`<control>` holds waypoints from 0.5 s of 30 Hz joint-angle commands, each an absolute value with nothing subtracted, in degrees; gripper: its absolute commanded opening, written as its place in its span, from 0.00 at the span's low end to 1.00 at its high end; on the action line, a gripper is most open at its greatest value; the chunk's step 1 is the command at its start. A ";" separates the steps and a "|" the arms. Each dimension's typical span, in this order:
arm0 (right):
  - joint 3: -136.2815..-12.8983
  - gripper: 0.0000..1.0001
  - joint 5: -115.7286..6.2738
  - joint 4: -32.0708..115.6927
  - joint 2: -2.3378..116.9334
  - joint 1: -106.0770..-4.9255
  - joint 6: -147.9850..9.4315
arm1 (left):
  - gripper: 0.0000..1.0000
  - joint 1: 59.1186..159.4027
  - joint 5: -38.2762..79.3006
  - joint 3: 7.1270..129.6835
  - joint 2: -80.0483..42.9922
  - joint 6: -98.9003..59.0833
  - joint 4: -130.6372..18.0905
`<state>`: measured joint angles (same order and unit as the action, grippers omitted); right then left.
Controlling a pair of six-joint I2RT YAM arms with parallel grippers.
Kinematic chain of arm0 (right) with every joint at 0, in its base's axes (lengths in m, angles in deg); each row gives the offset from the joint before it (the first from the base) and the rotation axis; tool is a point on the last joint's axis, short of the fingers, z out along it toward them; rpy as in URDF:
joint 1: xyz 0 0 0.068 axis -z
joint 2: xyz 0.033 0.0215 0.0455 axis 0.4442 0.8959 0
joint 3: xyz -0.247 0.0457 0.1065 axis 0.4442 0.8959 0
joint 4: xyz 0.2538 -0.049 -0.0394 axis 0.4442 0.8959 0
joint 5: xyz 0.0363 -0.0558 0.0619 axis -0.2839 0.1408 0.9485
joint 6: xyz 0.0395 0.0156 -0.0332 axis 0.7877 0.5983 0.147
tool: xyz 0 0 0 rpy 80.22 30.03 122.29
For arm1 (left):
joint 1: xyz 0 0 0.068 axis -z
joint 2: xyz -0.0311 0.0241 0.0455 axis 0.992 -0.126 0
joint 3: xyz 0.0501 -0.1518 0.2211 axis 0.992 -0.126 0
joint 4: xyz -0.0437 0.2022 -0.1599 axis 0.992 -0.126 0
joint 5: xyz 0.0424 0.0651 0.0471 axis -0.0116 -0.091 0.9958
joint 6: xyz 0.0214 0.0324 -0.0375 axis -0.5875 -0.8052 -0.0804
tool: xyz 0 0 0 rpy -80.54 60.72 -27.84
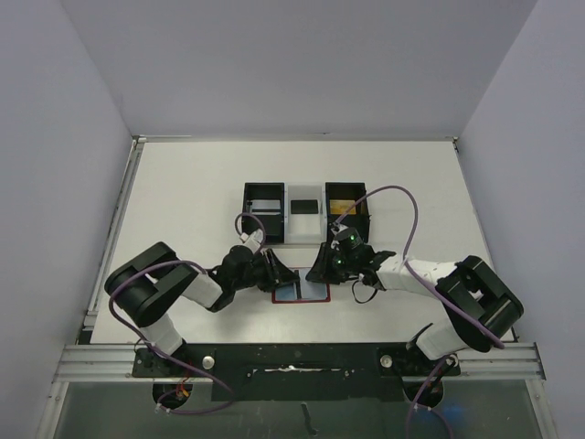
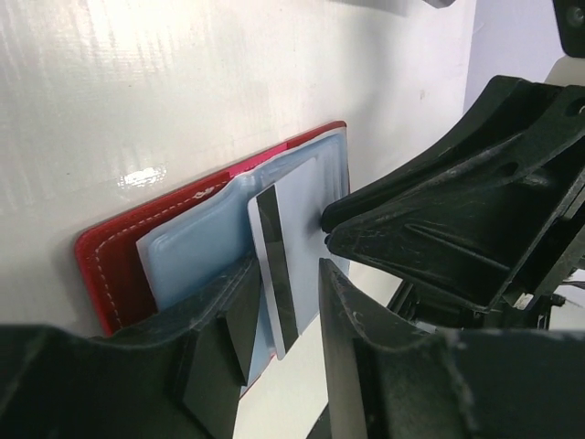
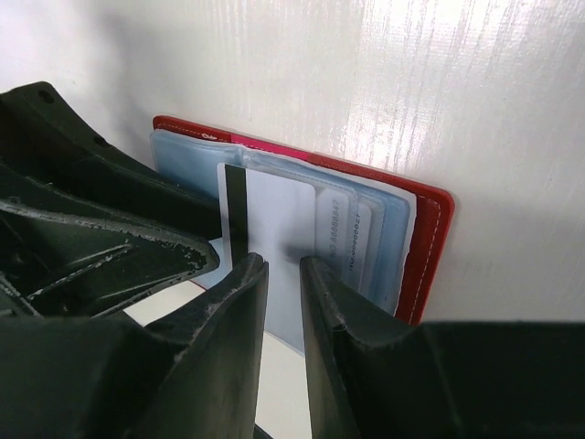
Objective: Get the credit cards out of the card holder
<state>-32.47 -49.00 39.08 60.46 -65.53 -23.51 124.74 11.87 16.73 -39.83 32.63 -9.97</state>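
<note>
The red card holder (image 1: 315,294) lies open on the table, its light blue-grey lining up (image 2: 192,251) (image 3: 430,247). A pale grey-white credit card (image 2: 297,206) (image 3: 274,206) with a black stripe sticks halfway out of a pocket. More cards (image 3: 343,238) stay tucked in the pocket beside it. My left gripper (image 1: 277,273) (image 2: 288,270) is open, and the card's free end lies just beyond its fingers. My right gripper (image 1: 320,267) (image 3: 283,261) stands over the same card with its jaws a narrow gap apart. Its tip (image 2: 331,224) touches the card's face.
A three-compartment black-and-white tray (image 1: 304,224) stands behind the card holder. Its right bin holds something gold (image 1: 344,194), its middle bin something black (image 1: 304,206), its left bin something pale (image 1: 265,203). The two grippers almost touch over the holder.
</note>
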 commanded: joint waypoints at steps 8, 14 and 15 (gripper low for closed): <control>-28.54 0.24 -47.03 37.60 63.60 -66.52 -22.06 | 0.19 125.21 7.93 13.59 -45.64 37.00 1.71; -28.23 0.23 -48.07 38.78 62.68 -66.53 -22.23 | 0.05 125.13 8.15 12.39 -45.07 38.01 2.60; -28.15 0.23 -48.69 39.20 62.23 -66.46 -22.16 | 0.04 125.06 9.08 11.91 -44.07 37.66 1.33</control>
